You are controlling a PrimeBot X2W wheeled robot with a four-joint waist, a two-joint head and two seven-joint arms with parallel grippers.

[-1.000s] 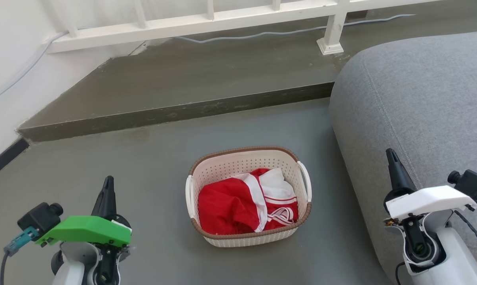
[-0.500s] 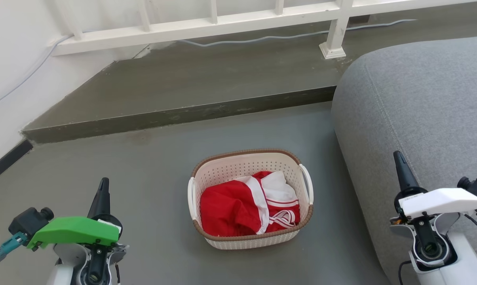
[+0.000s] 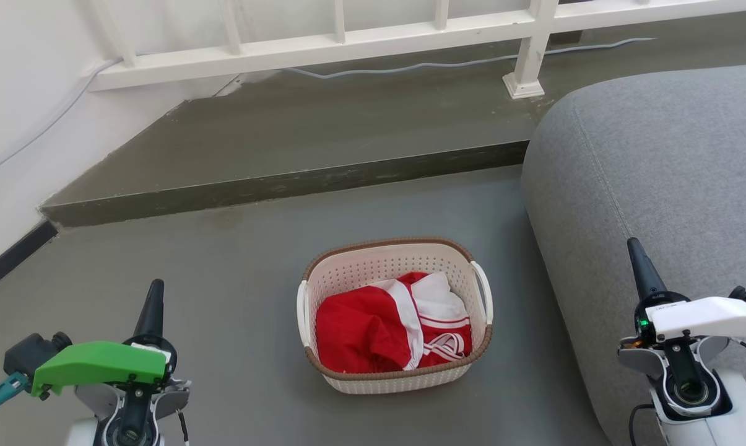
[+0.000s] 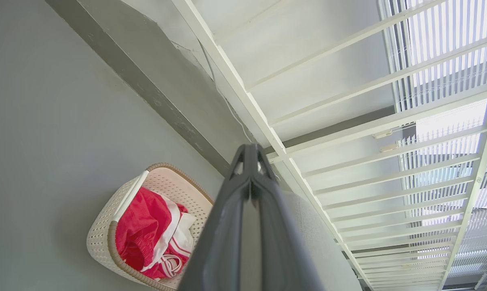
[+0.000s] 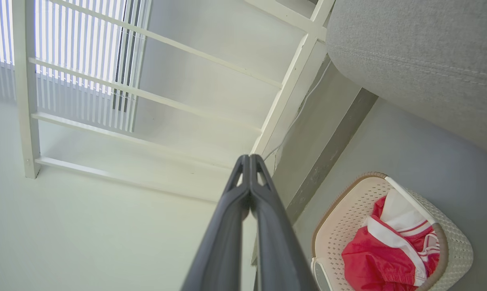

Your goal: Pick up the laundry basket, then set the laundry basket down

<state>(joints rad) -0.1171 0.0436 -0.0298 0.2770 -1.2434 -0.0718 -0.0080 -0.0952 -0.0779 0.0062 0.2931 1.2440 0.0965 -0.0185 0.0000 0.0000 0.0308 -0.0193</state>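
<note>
Grippers have held their height beside the laundry basket over the last second; left gripper and right gripper flank it well apart, fingers pressed closed, empty. Basket rests on the floor, seemingly set down.

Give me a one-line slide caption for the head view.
Laundry basket holding red and white clothes sits on the grey floor beside a sofa, between the shut left gripper and right gripper.
</note>
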